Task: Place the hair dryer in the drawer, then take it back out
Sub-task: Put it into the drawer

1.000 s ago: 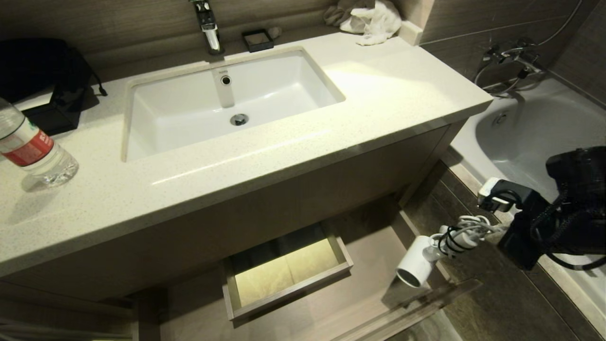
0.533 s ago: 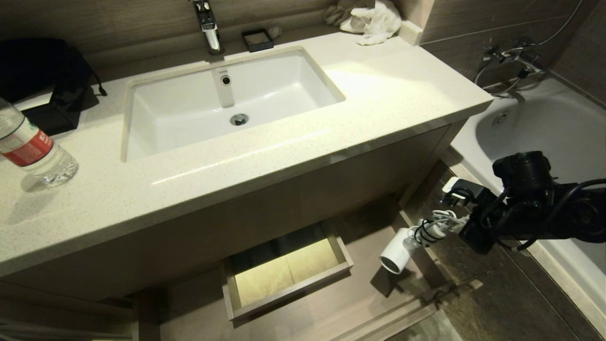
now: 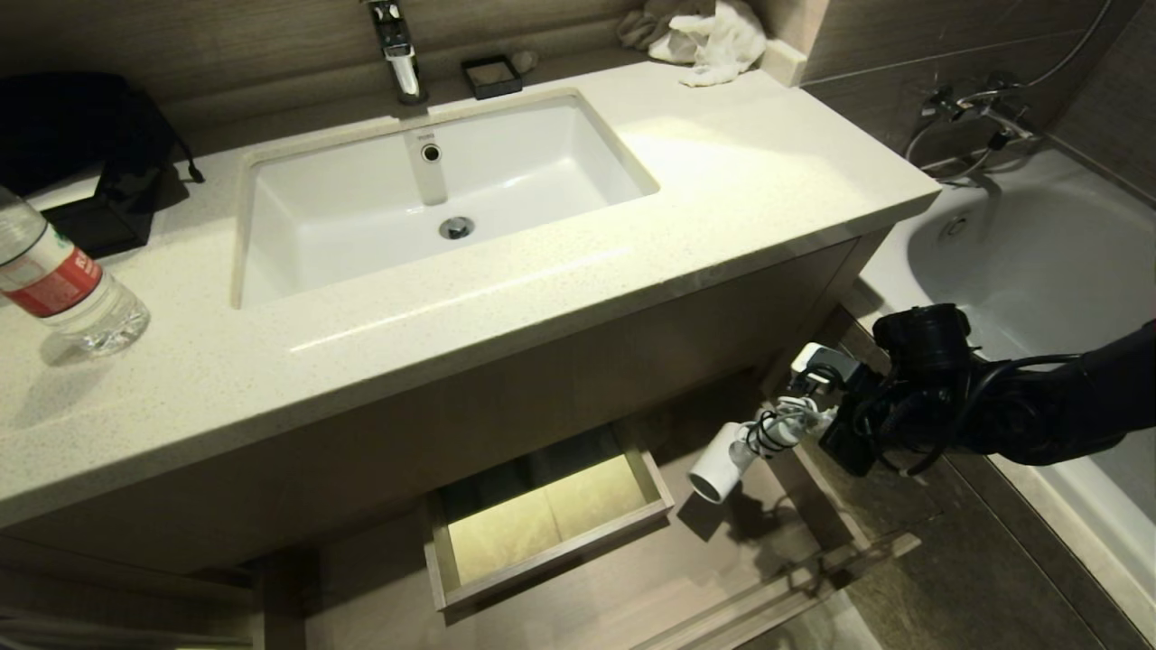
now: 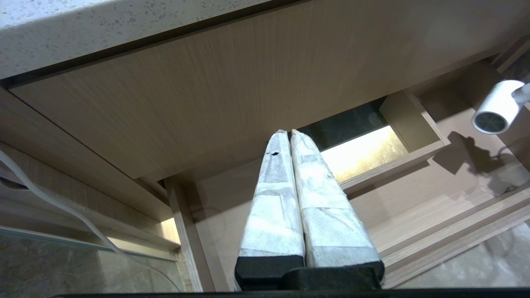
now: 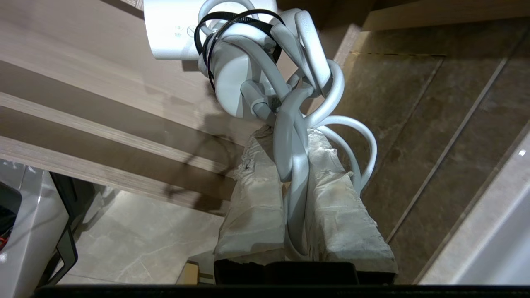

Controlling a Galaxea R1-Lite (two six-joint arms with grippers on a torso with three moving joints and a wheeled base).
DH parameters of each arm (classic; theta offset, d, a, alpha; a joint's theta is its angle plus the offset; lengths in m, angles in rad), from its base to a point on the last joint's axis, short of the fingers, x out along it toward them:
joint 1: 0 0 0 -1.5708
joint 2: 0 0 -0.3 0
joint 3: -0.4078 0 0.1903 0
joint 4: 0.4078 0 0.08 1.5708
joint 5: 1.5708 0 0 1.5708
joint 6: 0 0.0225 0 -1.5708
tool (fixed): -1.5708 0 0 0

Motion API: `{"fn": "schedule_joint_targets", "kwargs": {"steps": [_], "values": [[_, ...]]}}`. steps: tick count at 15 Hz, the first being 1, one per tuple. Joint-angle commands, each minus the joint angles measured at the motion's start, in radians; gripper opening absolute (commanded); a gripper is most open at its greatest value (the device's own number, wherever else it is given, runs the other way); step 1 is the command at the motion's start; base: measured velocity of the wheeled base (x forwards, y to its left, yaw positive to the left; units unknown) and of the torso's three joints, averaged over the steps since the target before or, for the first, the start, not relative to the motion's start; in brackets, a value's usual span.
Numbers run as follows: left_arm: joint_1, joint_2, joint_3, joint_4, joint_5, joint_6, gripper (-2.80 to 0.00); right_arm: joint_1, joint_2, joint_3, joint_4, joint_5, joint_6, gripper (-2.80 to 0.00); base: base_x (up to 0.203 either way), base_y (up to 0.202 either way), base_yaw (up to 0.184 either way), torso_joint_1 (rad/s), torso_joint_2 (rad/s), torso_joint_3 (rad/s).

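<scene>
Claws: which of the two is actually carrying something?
The right claw, out over the open drawer, is shut on the hair dryer by its bundled cord. The left claw is shut on nothing.

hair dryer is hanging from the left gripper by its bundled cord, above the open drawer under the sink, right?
Not the left. The right gripper is shut on the bundled cord of the hair dryer, as the right wrist view shows. The left gripper is shut on nothing. The rest stands: the dryer hangs above the open drawer under the sink.
</scene>
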Motion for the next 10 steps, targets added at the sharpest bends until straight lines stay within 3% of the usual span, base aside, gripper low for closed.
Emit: {"fn": "schedule_joint_targets", "kwargs": {"steps": [1,7,10], "values": [[0.0,0.0,0.0,0.0,0.0,0.0,-2.8,0.004,0.067,-0.035,-0.003,0.006,-0.003,-2.8,0.0,0.0,0.0,0.0,0.0,0.0],[0.0,0.0,0.0,0.0,0.0,0.0,-2.8,0.022,0.211,-0.15,-0.063,0.01,-0.002,-2.8,0.0,0.0,0.0,0.0,0.0,0.0],[0.0,0.0,0.0,0.0,0.0,0.0,-2.8,0.04,0.264,-0.175,-0.095,0.01,0.037,-2.8,0.0,0.0,0.0,0.0,0.0,0.0]]}}
